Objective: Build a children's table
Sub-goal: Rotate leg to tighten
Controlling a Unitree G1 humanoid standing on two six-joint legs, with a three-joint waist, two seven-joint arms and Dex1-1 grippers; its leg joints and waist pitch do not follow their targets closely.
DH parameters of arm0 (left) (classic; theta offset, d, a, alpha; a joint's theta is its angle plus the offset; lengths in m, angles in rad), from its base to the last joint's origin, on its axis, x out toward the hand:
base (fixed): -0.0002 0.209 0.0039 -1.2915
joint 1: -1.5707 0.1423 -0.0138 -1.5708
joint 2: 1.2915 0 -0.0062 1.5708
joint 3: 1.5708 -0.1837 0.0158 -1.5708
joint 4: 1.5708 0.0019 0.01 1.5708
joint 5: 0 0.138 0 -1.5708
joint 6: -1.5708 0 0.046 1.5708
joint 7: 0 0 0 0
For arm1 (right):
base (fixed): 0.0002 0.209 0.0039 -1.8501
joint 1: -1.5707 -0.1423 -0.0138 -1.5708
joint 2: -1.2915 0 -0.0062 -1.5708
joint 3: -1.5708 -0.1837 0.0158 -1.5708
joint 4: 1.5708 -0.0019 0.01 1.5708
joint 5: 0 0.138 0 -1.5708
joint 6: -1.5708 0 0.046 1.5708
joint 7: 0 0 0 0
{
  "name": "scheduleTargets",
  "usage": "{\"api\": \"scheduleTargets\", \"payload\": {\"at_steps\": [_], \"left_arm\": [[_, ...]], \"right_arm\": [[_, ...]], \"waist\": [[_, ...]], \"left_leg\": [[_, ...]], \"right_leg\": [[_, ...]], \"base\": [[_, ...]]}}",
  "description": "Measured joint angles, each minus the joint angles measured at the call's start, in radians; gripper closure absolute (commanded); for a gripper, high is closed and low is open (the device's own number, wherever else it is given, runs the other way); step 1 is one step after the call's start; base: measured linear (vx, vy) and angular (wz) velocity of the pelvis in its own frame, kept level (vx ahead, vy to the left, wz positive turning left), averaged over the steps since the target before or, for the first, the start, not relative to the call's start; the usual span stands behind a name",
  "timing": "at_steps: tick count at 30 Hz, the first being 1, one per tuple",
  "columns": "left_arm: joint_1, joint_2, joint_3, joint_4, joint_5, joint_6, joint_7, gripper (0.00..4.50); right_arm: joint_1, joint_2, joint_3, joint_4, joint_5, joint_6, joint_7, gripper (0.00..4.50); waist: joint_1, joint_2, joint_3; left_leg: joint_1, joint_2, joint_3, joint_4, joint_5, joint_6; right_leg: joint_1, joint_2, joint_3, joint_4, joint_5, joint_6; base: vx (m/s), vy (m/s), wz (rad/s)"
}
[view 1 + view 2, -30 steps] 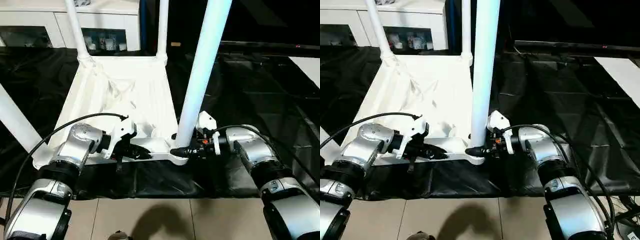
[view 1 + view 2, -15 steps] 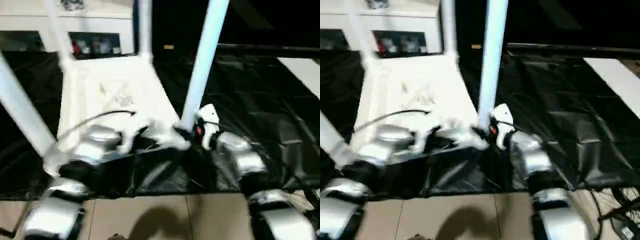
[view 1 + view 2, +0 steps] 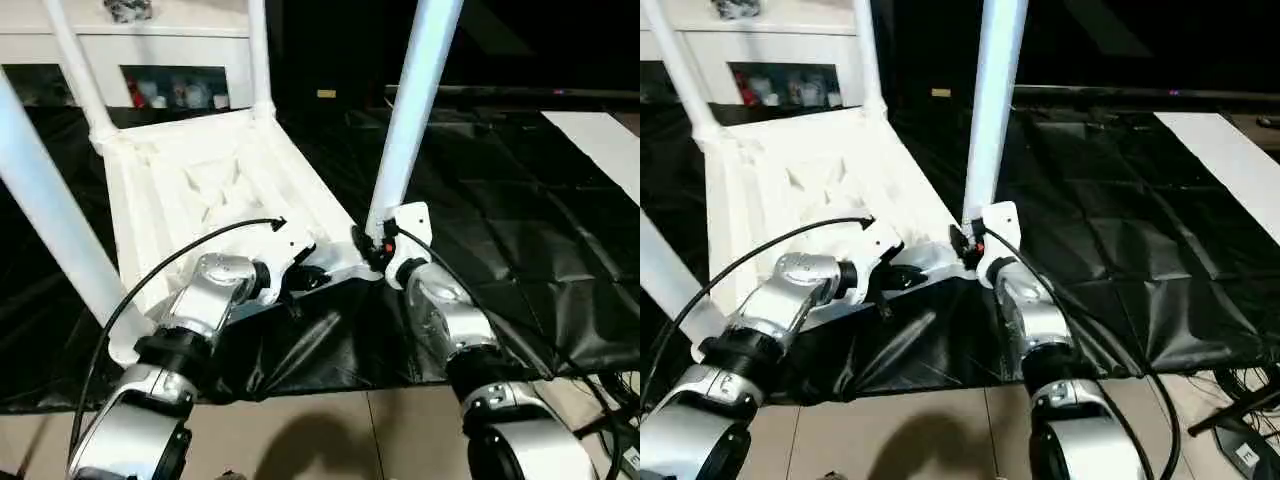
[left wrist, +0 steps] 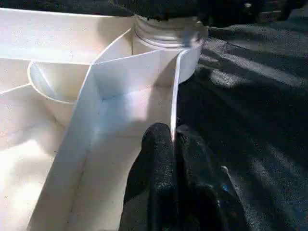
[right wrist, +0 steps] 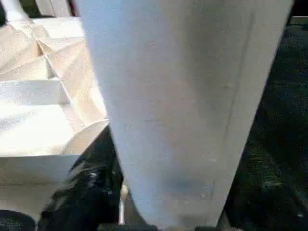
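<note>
Here, the table lies upside down on a black sheet, legs pointing up.
Tabletop (image 3: pixel 215 190): white plastic, rectangular, ribbed underside facing up; thin walls cross between the rim and the round corner sockets.
Near right leg (image 3: pixel 412 112): long white tube, standing in the tabletop's near right corner socket and leaning a little to the right as it rises.
Near left leg (image 3: pixel 45 215): white tube rising from the tabletop's near left corner, tilted toward the left.
Far left leg (image 3: pixel 75 70): thinner-looking tube standing in the tabletop's far left socket.
Far right leg (image 3: pixel 259 55): upright in the tabletop's far right socket.
Left gripper (image 4: pixel 174 144): black fingers pinched tight on the tabletop's thin near rim, just beside the near right socket.
Right gripper (image 3: pixel 372 246): at the foot of the near right leg; its wrist camera sits right against the tube, with a black finger (image 5: pixel 84 190) beside it; I cannot tell whether it grasps the leg or stands loose around it.
Black sheet (image 3: pixel 500 210): creased plastic under and around the tabletop.
Cabinet (image 3: pixel 150 50): white with glass doors, beyond the tabletop's far edge; small objects sit on the shelf behind the glass, too small to name.
White board (image 3: pixel 600 135): flat, on the sheet well to the right of the tabletop.
</note>
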Motion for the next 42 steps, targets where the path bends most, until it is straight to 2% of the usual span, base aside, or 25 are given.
{"api": "scheduleTargets", "payload": {"at_steps": [1, 4, 6, 11, 15, 16, 18, 24, 31, 42], "left_arm": [[0.003, 0.003, 0.000, -0.005, 0.000, 0.000, -0.003, 4.50], [0.006, 0.025, -0.001, -0.008, -0.011, -0.015, -0.044, 4.50], [0.007, 0.048, -0.004, -0.002, -0.025, -0.041, -0.094, 4.50], [0.007, 0.115, -0.005, 0.018, -0.054, -0.097, -0.238, 4.50], [0.004, 0.144, -0.006, 0.032, -0.063, -0.126, -0.322, 4.50], [0.004, 0.153, -0.008, 0.039, -0.069, -0.132, -0.346, 4.50], [0.003, 0.164, -0.014, 0.047, -0.074, -0.143, -0.384, 4.50], [-0.011, 0.174, -0.027, 0.085, -0.077, -0.171, -0.448, 4.50], [-0.028, 0.174, -0.029, 0.118, -0.077, -0.188, -0.473, 4.50], [-0.036, 0.176, -0.030, 0.140, -0.076, -0.202, -0.483, 4.50]], "right_arm": [[0.003, -0.001, 0.000, -0.004, 0.002, -0.001, 0.014, 1.40], [0.024, -0.039, 0.005, -0.025, 0.024, -0.011, 0.151, 1.17], [0.030, -0.100, 0.042, -0.041, 0.032, -0.008, 0.281, 1.09], [0.039, -0.229, 0.119, -0.080, 0.043, 0.008, 0.582, 1.09], [0.035, -0.280, 0.133, -0.085, 0.064, 0.024, 0.728, 1.09], [0.032, -0.292, 0.140, -0.084, 0.067, 0.028, 0.769, 1.35], [0.023, -0.304, 0.152, -0.074, 0.066, 0.032, 0.820, 1.35], [-0.021, -0.327, 0.197, -0.027, 0.054, 0.019, 0.914, 1.83], [-0.049, -0.332, 0.203, 0.002, 0.039, 0.006, 0.951, 2.38], [-0.052, -0.327, 0.213, 0.009, 0.038, -0.014, 0.969, 2.50]], "waist": [[-0.001, 0.000, 0.000], [-0.003, 0.000, 0.000], [-0.002, 0.001, 0.001], [0.006, 0.003, 0.001], [0.021, 0.004, 0.001], [0.026, 0.004, 0.001], [0.031, 0.005, 0.001], [0.038, 0.005, 0.002], [0.044, 0.004, 0.002], [0.052, 0.004, 0.002]], "left_leg": [[0.000, 0.000, 0.000, -0.001, 0.000, 0.000], [0.000, 0.000, 0.000, -0.004, 0.000, 0.000], [-0.002, 0.000, 0.000, -0.006, 0.000, 0.000], [-0.007, 0.001, 0.001, -0.009, 0.000, 0.000], [-0.010, 0.002, 0.003, -0.008, -0.001, 0.001], [-0.010, 0.002, 0.003, -0.008, -0.001, 0.001], [-0.010, 0.003, 0.003, -0.006, -0.002, 0.000], [-0.009, 0.002, 0.003, -0.004, -0.002, 0.000], [-0.009, 0.002, 0.003, -0.004, -0.002, 0.000], [-0.009, 0.002, 0.003, -0.002, -0.002, 0.000]], "right_leg": [[0.000, 0.000, 0.000, -0.001, 0.000, 0.000], [-0.001, 0.001, 0.000, -0.001, 0.000, 0.000], [-0.003, 0.001, 0.000, -0.001, 0.000, 0.000], [-0.006, 0.002, -0.004, 0.000, 0.000, -0.002], [-0.007, 0.002, -0.006, 0.000, -0.001, -0.004], [-0.007, 0.002, -0.006, 0.001, -0.001, -0.004], [-0.007, 0.002, -0.006, 0.001, -0.001, -0.004], [-0.005, 0.001, -0.006, 0.002, -0.001, -0.005], [-0.005, 0.001, -0.007, 0.003, -0.001, -0.005], [-0.005, 0.001, -0.006, 0.004, -0.001, -0.005]], "base": [[0.000, 0.000, 0.00], [0.000, 0.000, 0.00], [0.000, 0.000, 0.00], [0.000, 0.000, 0.00], [0.000, 0.000, 0.00], [0.000, 0.000, 0.00], [0.000, 0.000, 0.00], [0.000, 0.000, 0.00], [0.000, 0.000, 0.00], [0.000, 0.000, 0.00]]}}
